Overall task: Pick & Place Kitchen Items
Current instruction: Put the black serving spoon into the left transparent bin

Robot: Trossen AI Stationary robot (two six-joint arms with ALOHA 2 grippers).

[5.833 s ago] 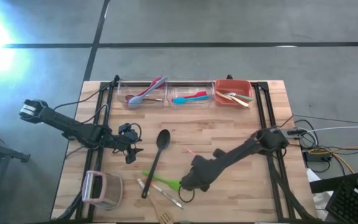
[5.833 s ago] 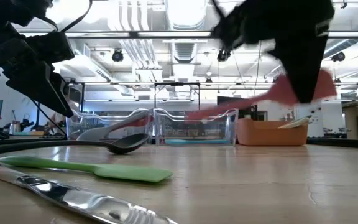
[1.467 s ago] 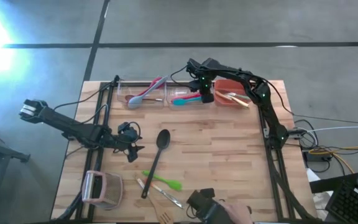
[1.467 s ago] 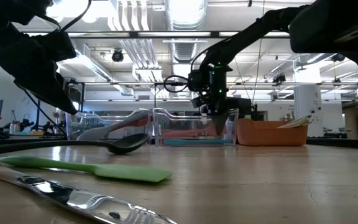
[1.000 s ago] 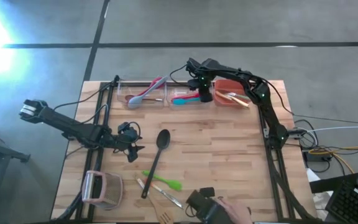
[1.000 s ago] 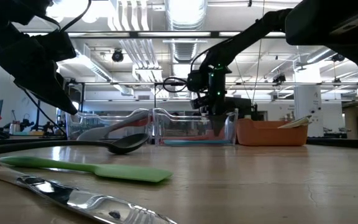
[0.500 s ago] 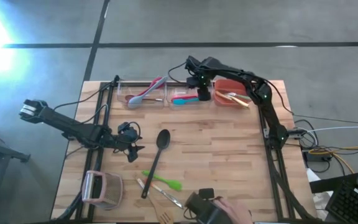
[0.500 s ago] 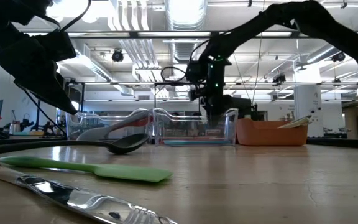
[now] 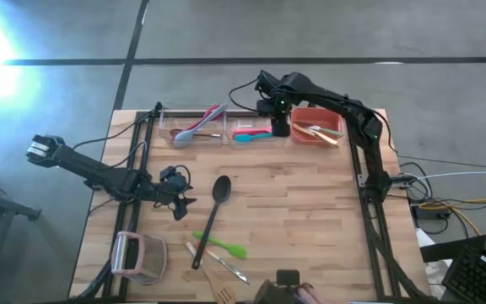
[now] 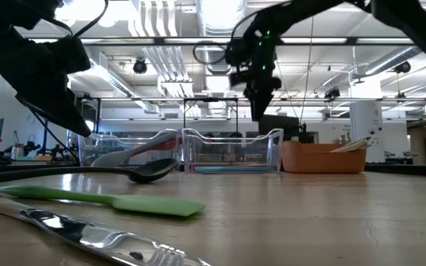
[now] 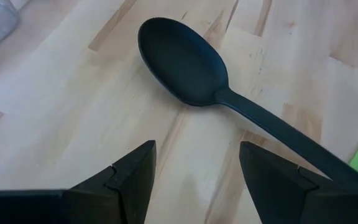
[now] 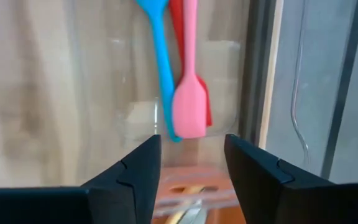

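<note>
My right gripper (image 9: 280, 127) hangs open and empty above the right end of the middle clear bin (image 9: 231, 125), fingers pointing down. In that bin lie a pink spatula (image 12: 189, 106), a blue one (image 12: 160, 68) and a red one (image 12: 178, 18); in the right wrist view they show below and between my fingers. My left gripper (image 9: 180, 203) stands open at the table's left, just left of a black spoon (image 9: 214, 211), whose bowl (image 11: 182, 62) lies on the wood ahead of its fingers. A green spatula (image 9: 223, 246) and a metal utensil (image 9: 218, 263) lie on the table near the front.
A left clear bin (image 9: 164, 127) holds grey and red utensils. An orange bin (image 9: 299, 115) at the right holds wooden ones. A boxy pinkish-white handled object (image 9: 137, 256) sits front left. A wooden utensil (image 9: 224, 295) and a person's hand (image 9: 304, 295) show at the near edge.
My right gripper has risen straight up out of the middle clear bin and now hangs well above its rim. The pink spatula stays lying in the bin. The person's hand at the near edge has drawn back.
</note>
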